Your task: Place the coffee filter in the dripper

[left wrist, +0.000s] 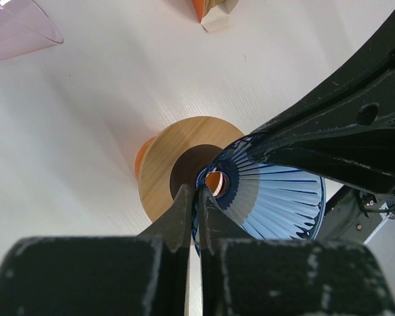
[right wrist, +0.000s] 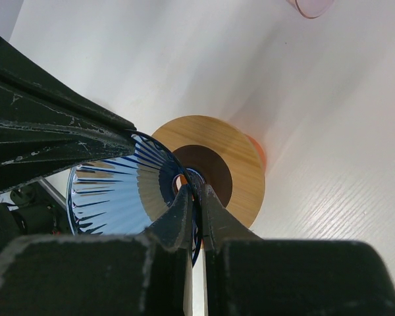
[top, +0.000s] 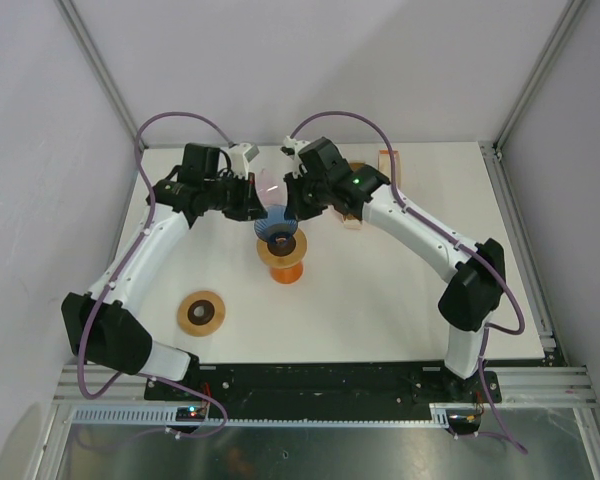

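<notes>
Right now both pairs are pressed together on the blue pleated filter (top: 277, 222). My left jaws pinch its wall on one side, my right jaws on the opposite side, so it hangs between them as a cone, mouth up, tip down. Directly under the tip sits the dripper (top: 283, 262) — a wooden ring on an orange base on the desk (top: 380, 300). Neither arm is nearer. I judge the drop goes straight down, axis upright over the ring's dark hole — whether they already touch, I cannot tell.

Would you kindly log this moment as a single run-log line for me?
left pincer: shut on blue ribbed cone rim | right pincer: shut on same cone | cone: over wooden ring
</notes>
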